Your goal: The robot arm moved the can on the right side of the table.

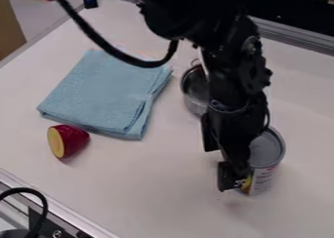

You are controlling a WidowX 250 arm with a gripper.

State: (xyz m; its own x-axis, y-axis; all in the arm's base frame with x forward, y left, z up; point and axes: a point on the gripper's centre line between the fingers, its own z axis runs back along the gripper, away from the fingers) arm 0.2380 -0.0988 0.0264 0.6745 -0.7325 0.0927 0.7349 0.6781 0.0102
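Observation:
The black gripper point(233, 171) hangs down right of the centre, low over the table, at the left side of the can. The can point(265, 178) stands upright on the right part of the table, with a grey top and a light label that has a yellow and red patch. The arm and gripper cover its left part. Whether the gripper touches the can is hard to make out.
A folded light blue cloth point(108, 93) lies at the upper left of the table point(150, 183). Below it is a red piece with a yellow cut face point(68, 140). A metal pot point(194, 89) stands behind the arm, partly hidden. Metal rails edge the table.

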